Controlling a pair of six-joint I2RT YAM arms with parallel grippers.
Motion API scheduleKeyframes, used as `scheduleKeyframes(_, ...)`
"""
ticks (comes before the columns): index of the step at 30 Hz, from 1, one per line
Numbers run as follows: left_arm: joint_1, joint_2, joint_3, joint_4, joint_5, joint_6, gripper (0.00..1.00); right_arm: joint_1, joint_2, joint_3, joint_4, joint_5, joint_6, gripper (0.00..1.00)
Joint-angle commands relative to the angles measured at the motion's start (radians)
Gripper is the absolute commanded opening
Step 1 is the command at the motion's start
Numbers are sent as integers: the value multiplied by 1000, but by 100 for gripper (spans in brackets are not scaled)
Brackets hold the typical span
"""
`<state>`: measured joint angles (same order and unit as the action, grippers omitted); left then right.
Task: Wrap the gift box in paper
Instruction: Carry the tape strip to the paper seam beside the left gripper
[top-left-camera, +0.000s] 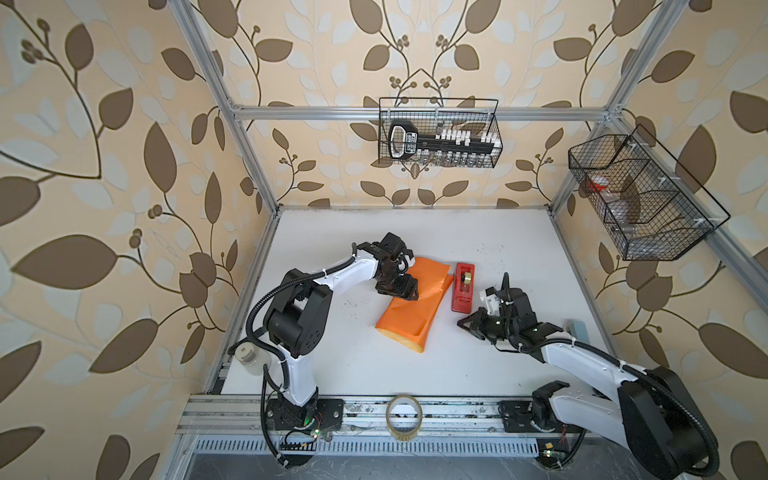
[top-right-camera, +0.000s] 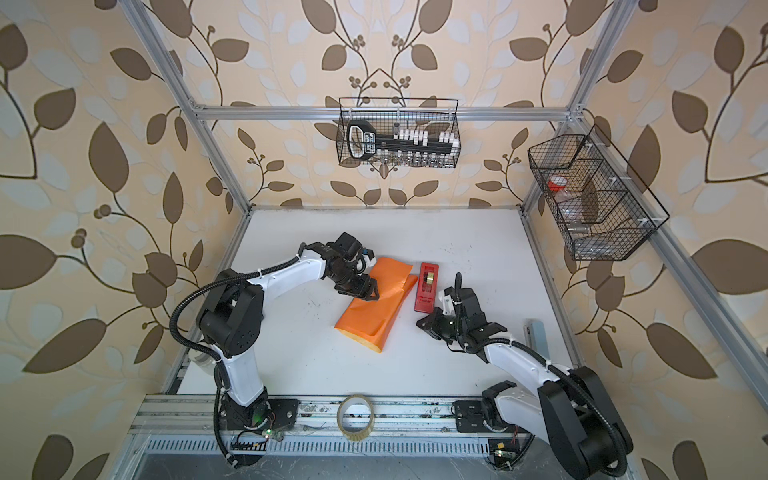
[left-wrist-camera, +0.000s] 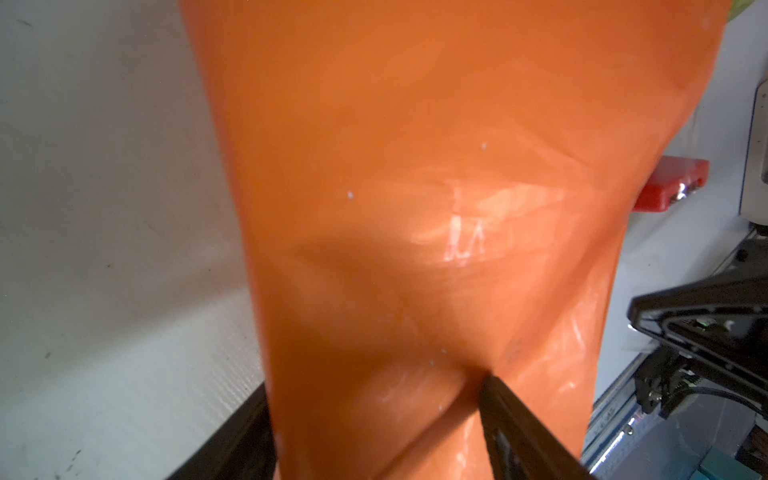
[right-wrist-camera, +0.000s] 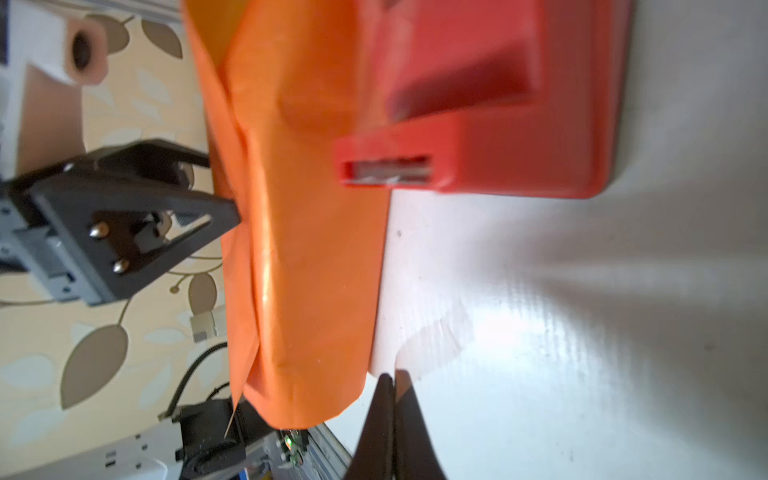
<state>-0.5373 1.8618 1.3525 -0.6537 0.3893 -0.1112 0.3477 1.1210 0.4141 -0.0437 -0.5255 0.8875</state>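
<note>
In both top views my left arm rises from the near left rail. Its forearm reaches far and right, and the wrist bends so that my left pincer (top-left-camera: 407, 295) points down onto the paper (top-left-camera: 409, 320). My right arm stretches low from the near right corner. My right pincer (top-left-camera: 462, 324) aims left, just near of the red tape dispenser (top-left-camera: 463, 286). The paper is folded into a long orange bundle mid-worktop (top-left-camera: 353, 374). Its long axis runs from far right to near left, and the near end shows yellow-tan. Whether the gift box lies inside I cannot tell.

In my left wrist view the left pincer stands wide. One of its fingers (left-wrist-camera: 515, 424) dents the orange surface, and the other sits at the bundle's edge.

In my right wrist view the right pincer (right-wrist-camera: 392, 378) is closed, tips together just above the worktop. A pale translucent strip (right-wrist-camera: 432, 340) lies just past them; I cannot tell if I pinch it. My left pincer's tips touch the bundle's top, and the dispenser sits just beside the paper.
</note>
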Motion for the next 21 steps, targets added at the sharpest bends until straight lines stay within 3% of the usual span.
scheduleKeyframes(1, -12, 37, -2, -46, -22, 12, 75, 7, -2, 149, -222, -99, -167, 0)
scheduleKeyframes(6, -12, 34, 4, -51, -26, 19, 75, 46, 96, 379, -438, -152, -342, 0)
scheduleKeyframes(12, -12, 20, 0, -53, -30, 23, 75, 91, 314, 666, -683, -98, -534, 0)
scheduleKeyframes(21, -11, 12, -2, -52, -43, 30, 75, 110, 554, 817, -741, -75, -589, 0)
